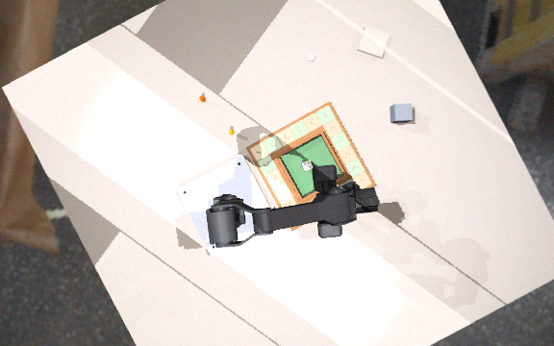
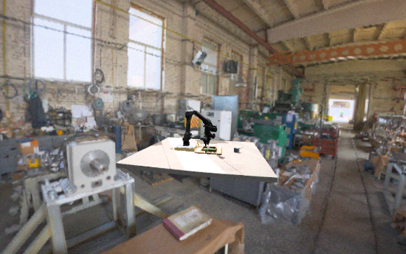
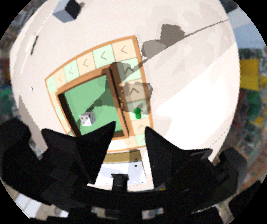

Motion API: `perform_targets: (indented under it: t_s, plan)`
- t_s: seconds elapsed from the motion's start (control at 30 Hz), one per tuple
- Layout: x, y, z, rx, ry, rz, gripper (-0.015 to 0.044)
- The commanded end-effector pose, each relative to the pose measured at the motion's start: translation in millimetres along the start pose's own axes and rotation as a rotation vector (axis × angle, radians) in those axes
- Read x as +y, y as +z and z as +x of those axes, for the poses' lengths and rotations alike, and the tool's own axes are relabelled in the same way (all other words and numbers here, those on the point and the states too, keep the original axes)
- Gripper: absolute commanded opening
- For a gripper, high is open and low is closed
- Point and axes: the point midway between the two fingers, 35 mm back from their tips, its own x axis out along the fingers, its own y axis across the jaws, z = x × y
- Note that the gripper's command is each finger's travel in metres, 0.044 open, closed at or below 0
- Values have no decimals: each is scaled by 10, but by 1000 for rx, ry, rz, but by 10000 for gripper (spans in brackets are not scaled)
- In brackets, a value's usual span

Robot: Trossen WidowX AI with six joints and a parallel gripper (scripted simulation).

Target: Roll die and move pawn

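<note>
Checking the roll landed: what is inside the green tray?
The white die lies on the tray's green floor; its pips are too small to read. The arm hides the tray's near corner.

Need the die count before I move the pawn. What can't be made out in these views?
- Pips on the die: too small in top and wrist views.
- Pawn: a green speck in the wrist view; hidden under the arm from above.
- Board: tiny in the exterior view.
- Tool: nothing visible between its fingers.
</note>
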Motion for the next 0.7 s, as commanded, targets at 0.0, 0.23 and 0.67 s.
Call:
perform_targets:
  t_s: [0.0,0.23,0.67]
  plan:
    - [-152,16,36,7,-5,49,200]
    - [-153,15,174,7,-5,49,200]
    - [-154,21,339,7,-5,49,200]
